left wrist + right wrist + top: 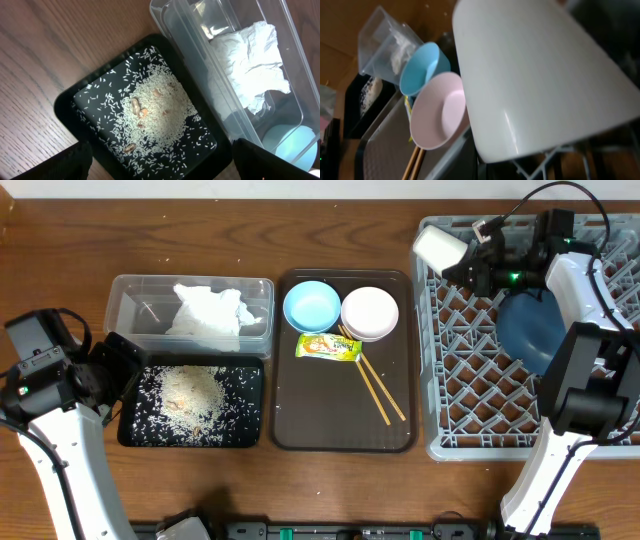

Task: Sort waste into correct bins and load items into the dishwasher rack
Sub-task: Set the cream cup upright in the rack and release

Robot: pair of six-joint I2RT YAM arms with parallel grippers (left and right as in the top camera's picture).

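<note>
Overhead, right end effector (464, 258) holding cup (440, 247) (sideways), over rack (470, 385)

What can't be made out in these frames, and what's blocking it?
- Right wrist: the cream cup fills the blurred frame, hiding how the right gripper grips it and most of the rack.
- Overhead: the right arm covers part of the dark-blue plate.
- Overhead: the snack wrapper print is too small to read.
- Left wrist: the light-blue bowl is partly hidden by the gripper finger.

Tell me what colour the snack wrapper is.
The snack wrapper is yellow-green, printed; overhead view shows it best.
</note>
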